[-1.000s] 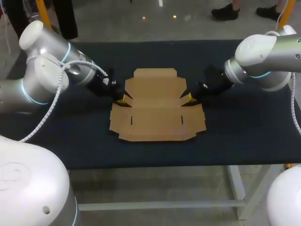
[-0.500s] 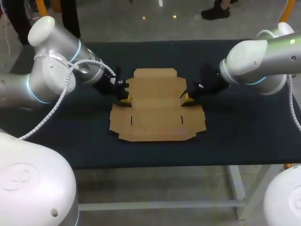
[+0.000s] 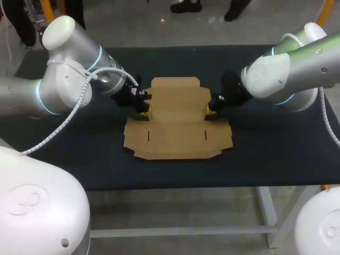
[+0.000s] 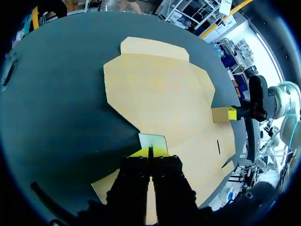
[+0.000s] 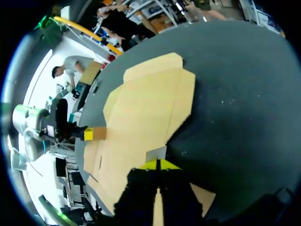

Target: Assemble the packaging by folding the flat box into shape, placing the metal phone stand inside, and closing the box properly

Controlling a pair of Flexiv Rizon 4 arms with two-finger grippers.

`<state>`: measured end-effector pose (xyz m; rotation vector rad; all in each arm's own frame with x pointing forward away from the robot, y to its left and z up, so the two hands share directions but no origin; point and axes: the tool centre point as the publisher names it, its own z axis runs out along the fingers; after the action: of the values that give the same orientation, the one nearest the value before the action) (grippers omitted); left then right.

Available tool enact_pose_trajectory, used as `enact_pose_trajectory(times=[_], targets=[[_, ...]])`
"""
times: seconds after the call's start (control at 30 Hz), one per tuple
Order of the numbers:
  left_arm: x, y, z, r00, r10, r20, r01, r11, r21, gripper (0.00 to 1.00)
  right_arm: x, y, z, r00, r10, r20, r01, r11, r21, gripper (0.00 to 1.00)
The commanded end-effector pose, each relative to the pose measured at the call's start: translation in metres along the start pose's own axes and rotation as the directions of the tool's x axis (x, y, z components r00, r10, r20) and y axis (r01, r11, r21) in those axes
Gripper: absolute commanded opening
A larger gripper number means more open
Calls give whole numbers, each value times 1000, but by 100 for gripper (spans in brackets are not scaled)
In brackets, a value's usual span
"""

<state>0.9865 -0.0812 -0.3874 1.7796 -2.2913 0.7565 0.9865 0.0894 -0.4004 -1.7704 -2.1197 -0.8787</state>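
Observation:
A flat brown cardboard box [image 3: 178,125] lies unfolded in the middle of the dark table. My left gripper [image 3: 146,110] is shut at the notch on the box's left side. In the left wrist view a small side flap [image 4: 153,140] stands tilted up against the tips of the left gripper [image 4: 150,151]. My right gripper [image 3: 208,110] is shut at the matching notch on the right side. The right wrist view shows the other small flap [image 5: 156,153] raised just ahead of the right gripper [image 5: 158,164]. No metal phone stand is in view.
The dark table [image 3: 265,154] carries the box, and its front edge runs a short way in front of it. Both arms come in low from the table's back corners.
Both grippers have slid inward toward the box's middle, and the small side flaps have tipped up in front of them. The arms' elbows swung inward.

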Motion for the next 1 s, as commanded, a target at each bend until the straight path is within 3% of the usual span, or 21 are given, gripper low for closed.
enact_pose_trajectory(times=[0.03, 1.0], targets=[[5, -1, 1, 999, -4, 49, 4, 1000, 0, 0, 4, -3, 2, 998, 0, 58, 0, 1000, -8, 0], [9, 1, 4, 997, 3, 81, -3, 1000, -4, 0, 9, 4, 12, 994, -20, 108, 23, 999, -26, 0]])
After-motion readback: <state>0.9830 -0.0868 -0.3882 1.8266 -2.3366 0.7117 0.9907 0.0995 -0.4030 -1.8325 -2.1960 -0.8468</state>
